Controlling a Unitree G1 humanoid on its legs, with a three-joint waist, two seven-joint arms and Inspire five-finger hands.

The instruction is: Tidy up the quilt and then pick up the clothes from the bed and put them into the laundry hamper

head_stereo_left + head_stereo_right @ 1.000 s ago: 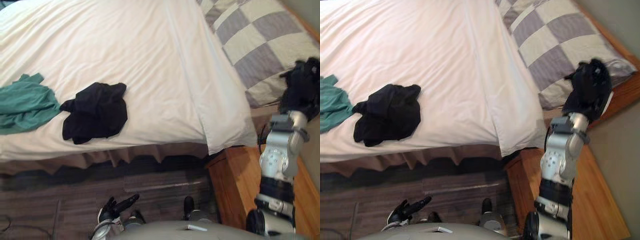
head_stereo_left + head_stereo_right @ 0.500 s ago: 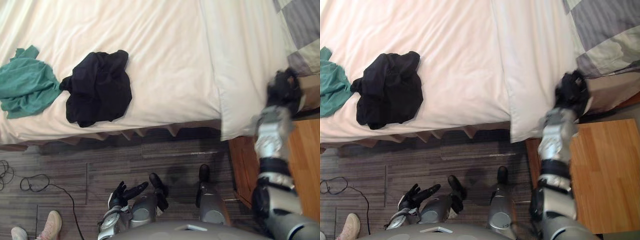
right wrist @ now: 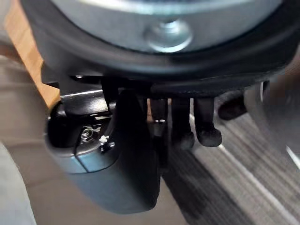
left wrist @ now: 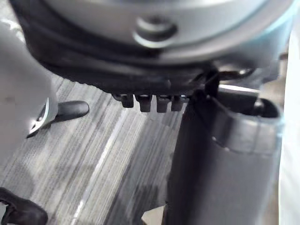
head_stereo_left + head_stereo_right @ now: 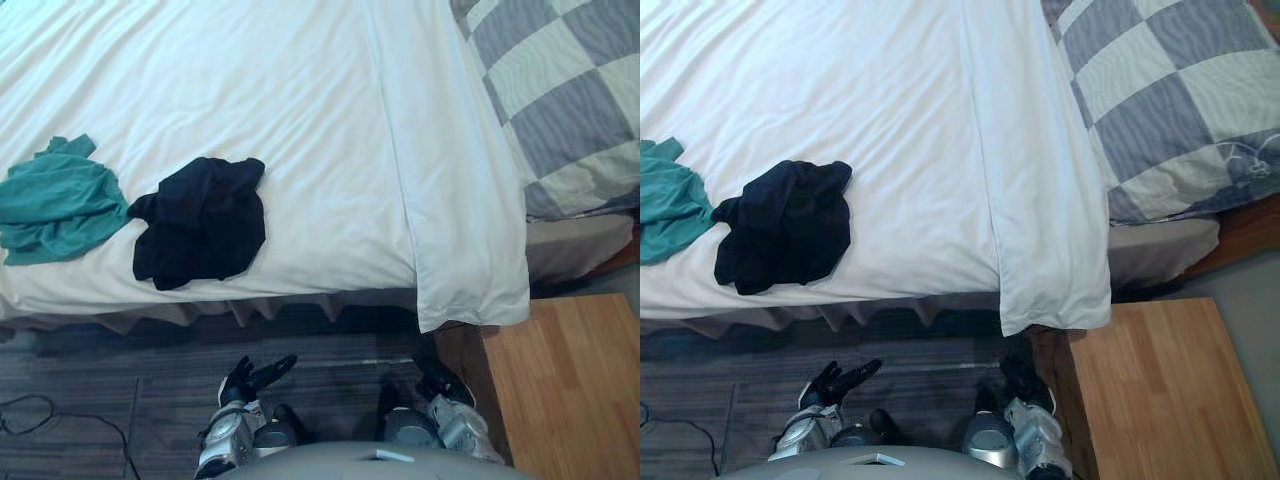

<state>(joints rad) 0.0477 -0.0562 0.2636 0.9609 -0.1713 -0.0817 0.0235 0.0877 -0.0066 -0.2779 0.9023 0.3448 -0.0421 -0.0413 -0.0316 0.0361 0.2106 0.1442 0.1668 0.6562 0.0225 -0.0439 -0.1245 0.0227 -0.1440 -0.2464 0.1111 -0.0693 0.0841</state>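
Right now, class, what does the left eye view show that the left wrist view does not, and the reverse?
The left eye view adds the bed's white quilt, black garment, green garment, checked pillow and the wooden nightstand. The left wrist view adds a close look along the left hand: fingers in a row beside the thumb. Both share that hand, open, and the dark striped floor.

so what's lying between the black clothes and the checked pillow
Nothing but bare white quilt lies between the black garment and the checked pillow, with one long crease running through it. Both eye views show this.
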